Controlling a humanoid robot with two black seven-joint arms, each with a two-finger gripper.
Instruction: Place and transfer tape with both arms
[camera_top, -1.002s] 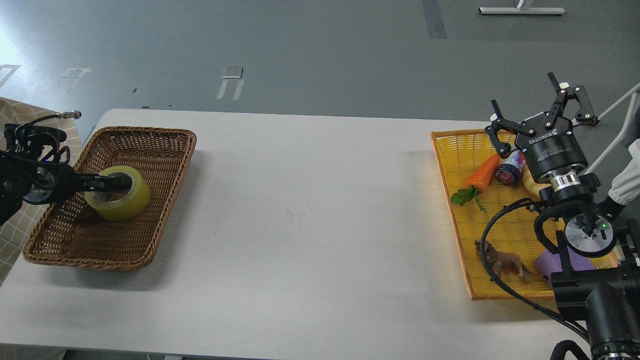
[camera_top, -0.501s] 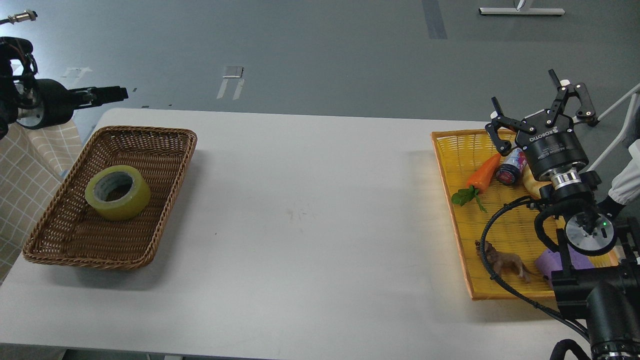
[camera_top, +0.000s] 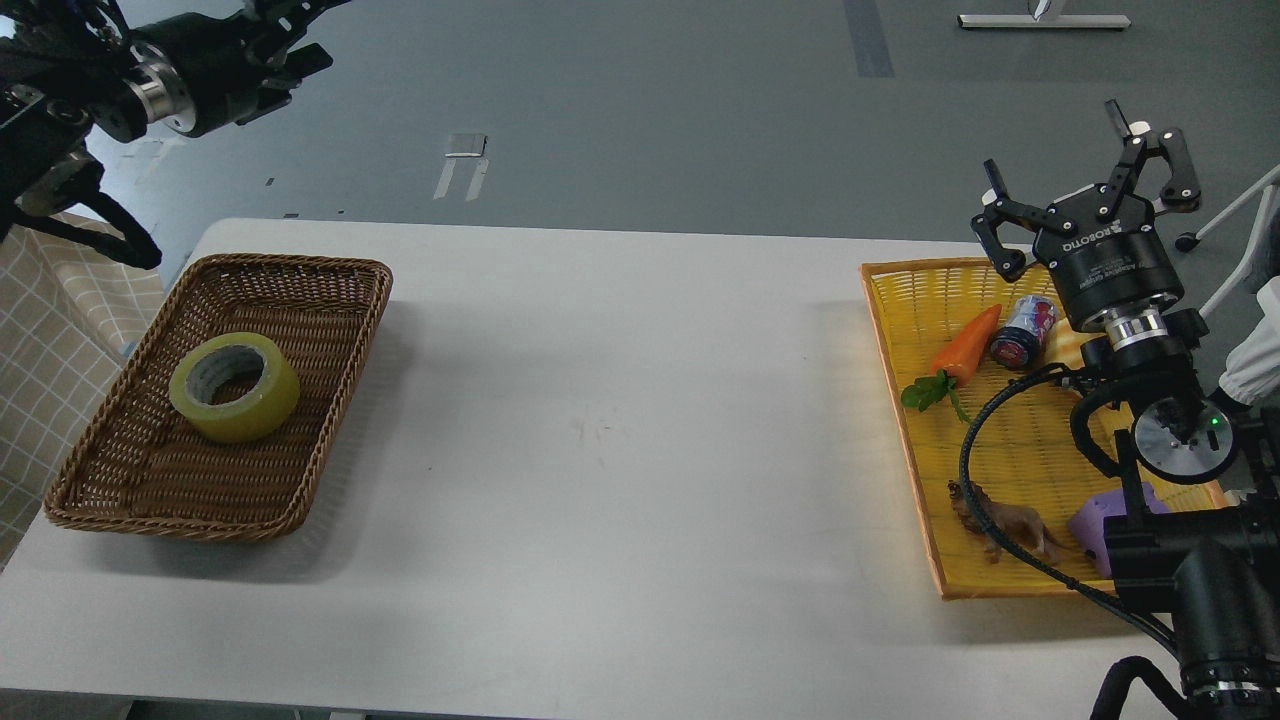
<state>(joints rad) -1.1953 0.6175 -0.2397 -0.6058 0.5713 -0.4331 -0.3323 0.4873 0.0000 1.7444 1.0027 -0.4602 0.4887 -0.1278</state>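
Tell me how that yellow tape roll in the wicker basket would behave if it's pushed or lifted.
The tape lies flat on its side in the brown basket, so it probably won't roll. Its glossy outer wrap may be slippery. The open core likely offers a firmer hold, and the roll looks stiff.

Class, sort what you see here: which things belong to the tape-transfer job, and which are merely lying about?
Job: tape, wicker basket, left gripper.
Lying about: yellow tray, toy carrot, can, toy animal, purple object.
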